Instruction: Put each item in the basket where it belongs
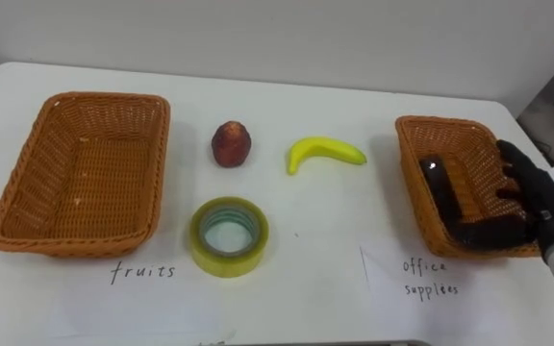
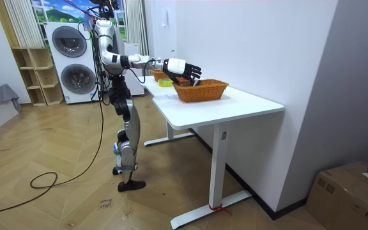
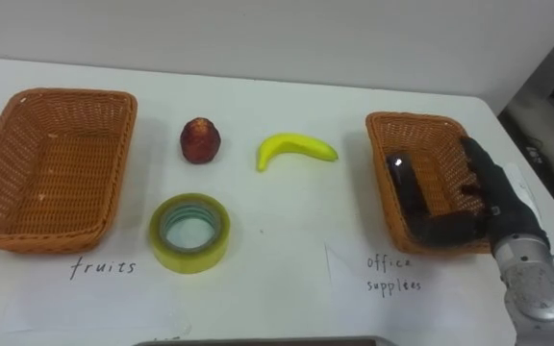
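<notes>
A white surface [image 1: 335, 221] is seen from above, and two woven baskets are set at its opposite ends. The left basket [image 1: 27, 163] is seen with nothing inside it. Between the baskets, a red fruit [image 1: 231, 144] and a banana [image 1: 325, 152] are laid near each other but apart, toward the far side. A yellow roll of tape [image 1: 229, 252] is laid flat closer to the robot, just beside the left basket's near corner. Inside the right basket [image 1: 440, 121], a long dark object [image 1: 442, 187] is laid along the floor by the wall nearer the banana; what kind of object it is cannot be told. The right hand [image 1: 537, 197] is held over this basket from its outer side. Its fingers [image 1: 510, 165] are spread and relaxed above the outer wall, well apart from the dark object, and nothing is gripped. The thumb is stretched across the near end of the basket toward the object's near end. In the room view, the robot is seen standing upright at one long side of the surface, with its right arm stretched forward over the basket and two washing machines [image 2: 75, 64] behind it.
</notes>
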